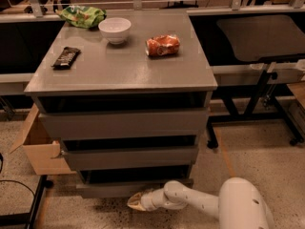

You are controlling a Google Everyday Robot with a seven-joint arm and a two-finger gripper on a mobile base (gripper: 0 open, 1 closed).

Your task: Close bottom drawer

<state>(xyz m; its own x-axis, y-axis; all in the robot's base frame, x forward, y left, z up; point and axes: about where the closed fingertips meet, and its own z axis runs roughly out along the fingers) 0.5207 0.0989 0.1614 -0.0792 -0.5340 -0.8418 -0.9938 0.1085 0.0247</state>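
One bottom drawer (119, 190) just behind the low claw (135, 202).

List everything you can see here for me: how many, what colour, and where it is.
cabinet: one, grey, centre, three drawers stacked
top drawer: one, grey, just under the cabinet top
middle drawer: one, grey, below the top drawer
bottom drawer: one, grey, lowest, by the floor
bowl: one, white, back of the cabinet top
bag: one, green, back left corner of the top
can: one, orange, right of the bowl
bar: one, black, left side of the top
cardboard box: one, brown, on the floor left of the cabinet
table: one, black top, right of the cabinet
arm: one, white, low at lower right, reaching left
gripper: one, tan, at the bottom drawer's front
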